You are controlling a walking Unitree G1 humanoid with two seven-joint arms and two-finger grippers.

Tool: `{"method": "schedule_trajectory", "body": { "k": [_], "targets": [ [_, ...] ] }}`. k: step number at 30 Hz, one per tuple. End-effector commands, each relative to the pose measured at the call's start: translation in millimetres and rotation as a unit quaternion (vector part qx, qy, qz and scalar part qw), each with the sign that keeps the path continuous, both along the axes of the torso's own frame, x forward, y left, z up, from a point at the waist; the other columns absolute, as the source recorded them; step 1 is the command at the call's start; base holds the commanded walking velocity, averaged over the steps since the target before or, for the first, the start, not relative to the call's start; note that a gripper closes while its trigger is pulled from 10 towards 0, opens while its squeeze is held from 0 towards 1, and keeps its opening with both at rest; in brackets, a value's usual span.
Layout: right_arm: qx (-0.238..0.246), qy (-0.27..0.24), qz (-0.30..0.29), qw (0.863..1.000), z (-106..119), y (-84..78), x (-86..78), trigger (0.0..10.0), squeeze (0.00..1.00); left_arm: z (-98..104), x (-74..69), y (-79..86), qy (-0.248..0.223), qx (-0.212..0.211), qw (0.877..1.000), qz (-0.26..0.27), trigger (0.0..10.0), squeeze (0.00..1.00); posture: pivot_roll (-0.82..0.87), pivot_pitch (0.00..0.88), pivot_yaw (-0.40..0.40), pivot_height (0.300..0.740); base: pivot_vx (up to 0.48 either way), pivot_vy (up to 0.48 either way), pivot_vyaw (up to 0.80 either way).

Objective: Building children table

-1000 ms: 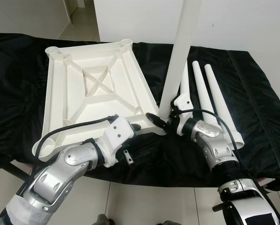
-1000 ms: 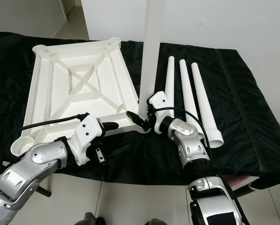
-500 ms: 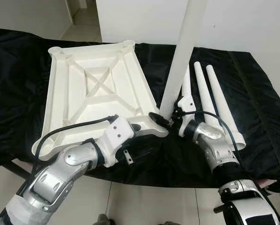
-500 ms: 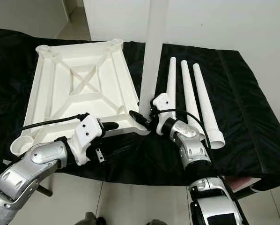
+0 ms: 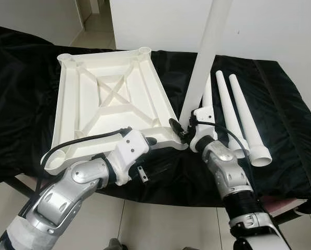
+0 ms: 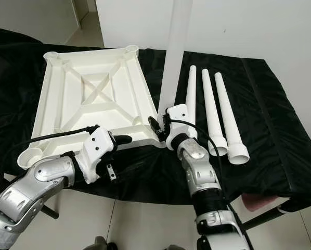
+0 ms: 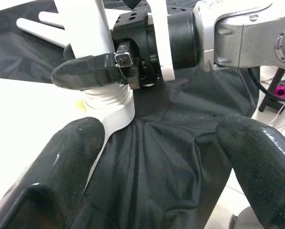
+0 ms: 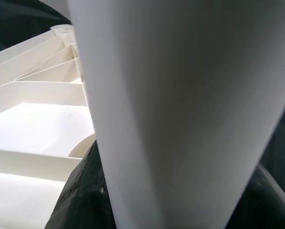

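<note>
The white tabletop (image 5: 111,107) is seen lying upside down on the black-draped surface (image 5: 290,130), its ribbed underside and corner sockets turned up. At its near right corner a white table leg (image 5: 205,57) is held almost upright, its lower end set at the corner socket, and it is clamped between the fingers of the right claw (image 5: 182,131), which is closed around it just above the socket. Beside that corner the left claw (image 7: 147,157) is held low over the black cloth, its fingers (image 7: 61,176) spread wide with nothing between them. To the right, three more table legs (image 5: 233,117) are laid side by side on the cloth, wide ends toward the robot.
</note>
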State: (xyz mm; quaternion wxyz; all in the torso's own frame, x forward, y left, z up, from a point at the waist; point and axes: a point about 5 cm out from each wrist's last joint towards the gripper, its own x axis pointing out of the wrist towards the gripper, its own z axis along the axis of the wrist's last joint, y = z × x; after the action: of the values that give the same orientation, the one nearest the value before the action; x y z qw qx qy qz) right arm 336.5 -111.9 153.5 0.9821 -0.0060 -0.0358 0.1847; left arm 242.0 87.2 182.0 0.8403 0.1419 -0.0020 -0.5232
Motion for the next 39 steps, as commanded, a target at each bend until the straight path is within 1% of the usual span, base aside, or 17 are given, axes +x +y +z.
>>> {"method": "schedule_trajectory", "body": {
  "k": [1, 2, 3, 5, 8, 9, 10, 15, 19, 20, 22, 24, 25, 29, 33, 36, 39],
  "targets": [
    [0.013, 0.039, -0.055, 0.998, -15.5, 0.6, -8.1, 10.0, 0.0, -3.7, -3.8, -0.9, 0.011, 0.009, 0.999, -0.033, 10.0, 0.0, -0.11, 0.085, 0.033, 0.74, 0.0, 0.0, 0.0],
    [0.019, 0.034, -0.091, 0.995, -14.7, 6.8, -13.9, 10.0, 0.0, -3.9, -3.3, -0.8, 0.009, 0.009, 0.999, -0.03, 10.0, 0.0, -0.11, 0.088, 0.033, 0.74, 0.0, 0.0, 0.0],
    [0.019, 0.034, -0.091, 0.995, -14.7, 6.8, -13.9, 10.0, 0.0, -3.9, -3.3, -0.8, 0.009, 0.009, 0.999, -0.03, 10.0, 0.0, -0.11, 0.088, 0.033, 0.74, 0.0, 0.0, 0.0],
    [0.031, 0.025, -0.137, 0.99, -12.2, 12.8, -21.0, 10.0, 0.0, -4.1, -2.4, -0.5, 0.006, 0.01, 1.0, -0.024, 10.0, 0.0, -0.1, 0.087, 0.036, 0.74, 0.0, 0.0, 0.0],
    [0.036, 0.022, -0.148, 0.988, -10.4, 14.3, -23.2, 10.0, 0.0, -3.8, -2.0, -0.2, 0.005, 0.011, 1.0, -0.021, 10.0, 0.0, -0.11, 0.096, 0.037, 0.74, 0.0, 0.0, 0.0],
    [0.042, 0.02, -0.148, 0.988, -8.9, 16.0, -25.0, 10.0, 0.2, -3.8, -2.0, 0.2, 0.004, 0.011, 1.0, -0.02, 10.0, 0.0, -0.11, 0.096, 0.039, 0.74, 0.0, 0.0, 0.0],
    [0.049, 0.01, -0.143, 0.989, -5.4, 16.3, -27.8, 10.0, 1.0, -4.3, -1.2, 0.7, 0.001, 0.013, 1.0, -0.016, 10.0, 0.0, -0.11, 0.099, 0.041, 0.74, 0.0, 0.0, 0.0],
    [0.058, -0.009, -0.132, 0.99, 0.0, 14.0, -31.8, 10.0, 1.0, -4.0, 2.3, 1.7, -0.007, 0.015, 1.0, -0.007, 10.0, 0.0, -0.12, 0.107, 0.043, 0.74, 0.0, 0.0, 0.0],
    [0.063, -0.035, -0.126, 0.989, 3.8, 5.0, -39.3, 10.0, 1.0, -3.2, 12.1, 3.6, -0.014, 0.011, 1.0, 0.022, 10.0, 0.0, -0.12, 0.106, 0.043, 0.74, 0.0, 0.0, 0.0],
    [0.066, -0.04, -0.125, 0.989, 4.6, 2.9, -43.0, 10.0, 0.0, -4.0, 16.0, 4.9, -0.014, 0.011, 0.999, 0.037, 10.0, 0.0, -0.12, 0.108, 0.043, 0.74, 0.0, 0.0, 0.0],
    [0.066, -0.04, -0.125, 0.989, 4.6, 2.9, -43.0, 10.0, 0.0, -4.0, 16.0, 4.9, -0.014, 0.011, 0.999, 0.037, 10.0, 0.0, -0.12, 0.108, 0.043, 0.74, 0.0, 0.0, 0.0],
    [0.075, -0.058, -0.106, 0.99, 4.3, -2.6, -54.5, 10.0, 0.0, -8.3, 32.5, 12.9, -0.015, 0.025, 0.994, 0.1, 10.0, 0.0, -0.12, 0.113, 0.041, 0.74, 0.0, 0.0, 0.0],
    [0.075, -0.058, -0.106, 0.99, 4.3, -2.6, -54.5, 10.0, 0.0, -8.3, 32.5, 12.9, -0.015, 0.025, 0.994, 0.1, 10.0, 0.0, -0.12, 0.113, 0.041, 0.74, 0.0, 0.0, 0.0],
    [0.082, -0.077, -0.067, 0.991, 5.4, -0.5, -66.5, 10.0, 0.0, -12.9, 46.1, 21.2, -0.013, 0.037, 0.986, 0.16, 10.0, 0.0, -0.12, 0.115, 0.04, 0.74, 0.0, 0.0, 0.0],
    [0.084, -0.08, -0.061, 0.991, 5.3, -0.6, -68.2, 10.0, 0.0, -13.4, 48.4, 22.0, -0.017, 0.04, 0.984, 0.171, 10.0, 0.0, -0.12, 0.115, 0.04, 0.74, 0.0, 0.0, 0.0],
    [0.097, -0.072, -0.034, 0.992, 4.6, 4.7, -72.7, 10.0, 0.0, -18.2, 57.2, 25.3, 0.0, 0.043, 0.977, 0.209, 10.0, 0.0, -0.12, 0.118, 0.046, 0.74, 0.0, 0.0, 0.0],
    [0.093, -0.074, -0.027, 0.993, 4.4, 5.3, -75.1, 10.0, 0.0, -20.5, 58.6, 25.5, 0.012, 0.044, 0.977, 0.207, 10.0, 0.0, -0.12, 0.118, 0.047, 0.74, 0.0, 0.0, 0.0]
  ]
}}
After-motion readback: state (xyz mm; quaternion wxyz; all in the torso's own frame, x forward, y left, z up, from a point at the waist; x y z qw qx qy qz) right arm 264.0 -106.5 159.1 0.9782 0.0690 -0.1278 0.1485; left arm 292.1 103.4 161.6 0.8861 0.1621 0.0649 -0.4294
